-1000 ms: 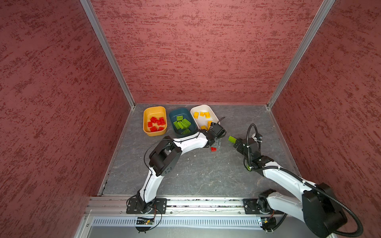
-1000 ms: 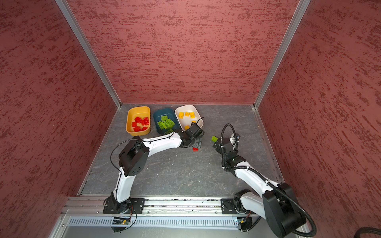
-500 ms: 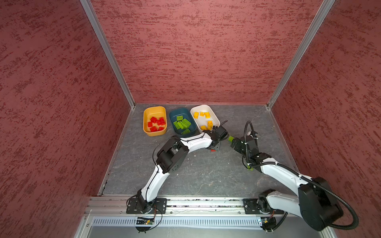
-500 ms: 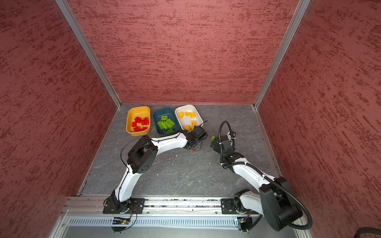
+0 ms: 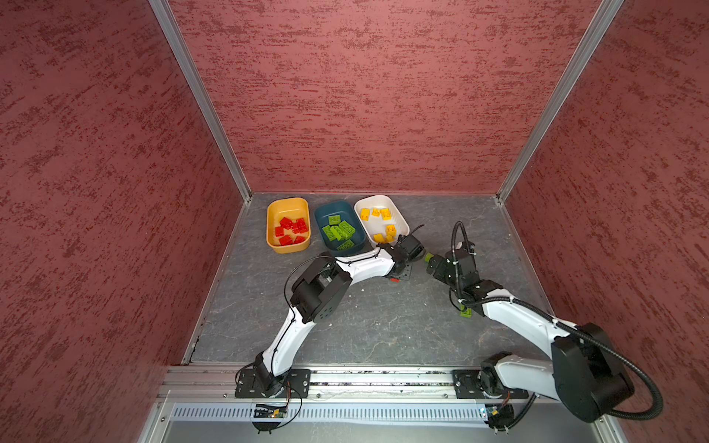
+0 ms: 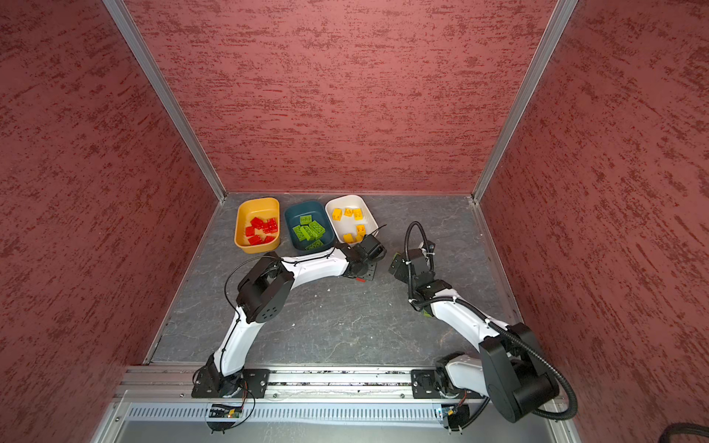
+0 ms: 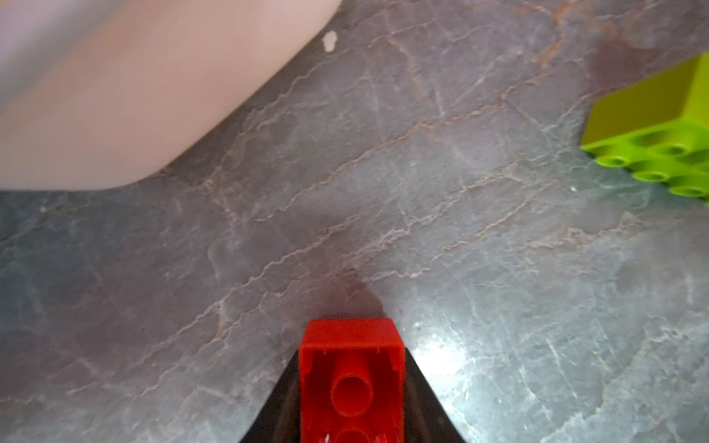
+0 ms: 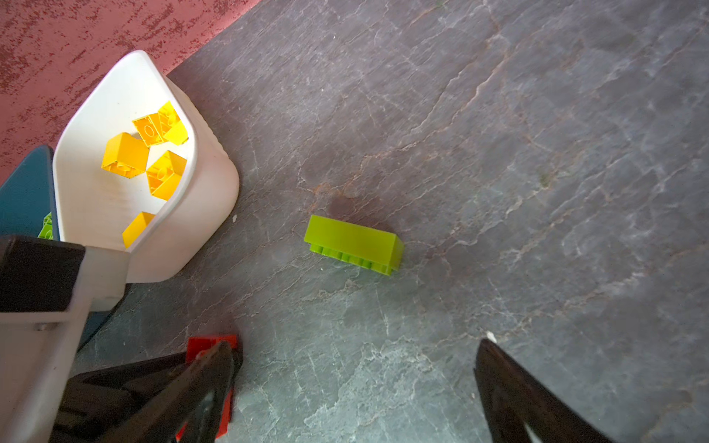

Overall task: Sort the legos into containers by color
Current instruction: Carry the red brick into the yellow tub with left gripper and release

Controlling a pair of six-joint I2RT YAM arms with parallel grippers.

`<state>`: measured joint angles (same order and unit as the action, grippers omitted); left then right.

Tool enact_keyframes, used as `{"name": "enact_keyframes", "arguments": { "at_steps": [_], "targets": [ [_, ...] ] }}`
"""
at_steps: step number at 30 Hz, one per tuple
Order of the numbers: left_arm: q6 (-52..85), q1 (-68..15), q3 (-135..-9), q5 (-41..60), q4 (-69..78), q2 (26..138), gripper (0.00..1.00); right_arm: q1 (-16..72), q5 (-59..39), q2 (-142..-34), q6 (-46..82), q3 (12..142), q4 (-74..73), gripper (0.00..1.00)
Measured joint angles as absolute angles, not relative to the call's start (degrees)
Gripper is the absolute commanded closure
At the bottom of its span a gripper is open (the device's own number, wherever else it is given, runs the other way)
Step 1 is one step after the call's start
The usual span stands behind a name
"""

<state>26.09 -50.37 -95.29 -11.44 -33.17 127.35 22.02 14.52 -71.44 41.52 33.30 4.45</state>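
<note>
Item under handling: one red brick (image 8: 211, 342). It is clamped between the two black fingers of the left gripper (image 7: 352, 358); the left wrist view shows its hollow underside facing the camera. The brick is low over the grey surface (image 5: 383, 326), just in front of the near corner of the white tub (image 8: 215, 184). Whether it touches the surface cannot be told.

Loose items: an oblong green brick (image 8: 353, 241) lies on its side on the surface, beside the white tub and apart from it, and near the red brick. A second green brick (image 5: 466, 312) lies further towards the front, partly hidden under the right arm (image 5: 518, 314).

Right gripper (image 8: 355, 345): jaws wide apart, holding nothing. It sits close beside the left gripper, and the oblong green brick lies just ahead of its open jaws, not between them. In the right wrist view one of its fingers stands in front of the red brick.

Containers: three tubs stand in a row at the back of the surface. The mustard yellow tub (image 5: 287, 199) holds the red bricks (image 5: 291, 230). The teal tub (image 5: 333, 205), in the middle, holds the green bricks (image 5: 339, 230). The white tub holds the yellow bricks (image 5: 378, 213). No tub shows a brick of a second colour.
</note>
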Motion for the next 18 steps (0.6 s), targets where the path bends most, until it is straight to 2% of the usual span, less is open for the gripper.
{"name": "enact_keyframes", "arguments": {
  "at_steps": [2,9,14,18],
  "targets": [
    [25.52,-50.24,-93.65,-10.7,-31.48,126.45,0.75,22.02,14.52,-71.61,41.5,33.3,4.67,0.01],
    [25.17,-49.5,-88.16,-9.32,-27.64,122.87,0.77,22.02,14.68,-72.03,40.1,33.41,5.61,0.01],
    [24.77,-47.35,-81.89,-10.26,-25.32,115.15,0.77,22.02,15.22,-72.01,37.82,33.5,5.91,0.01],
    [23.88,-43.29,-77.84,-12.01,-23.0,106.72,0.77,21.78,13.93,-72.36,31.27,34.37,5.91,0.01]
  ]
}}
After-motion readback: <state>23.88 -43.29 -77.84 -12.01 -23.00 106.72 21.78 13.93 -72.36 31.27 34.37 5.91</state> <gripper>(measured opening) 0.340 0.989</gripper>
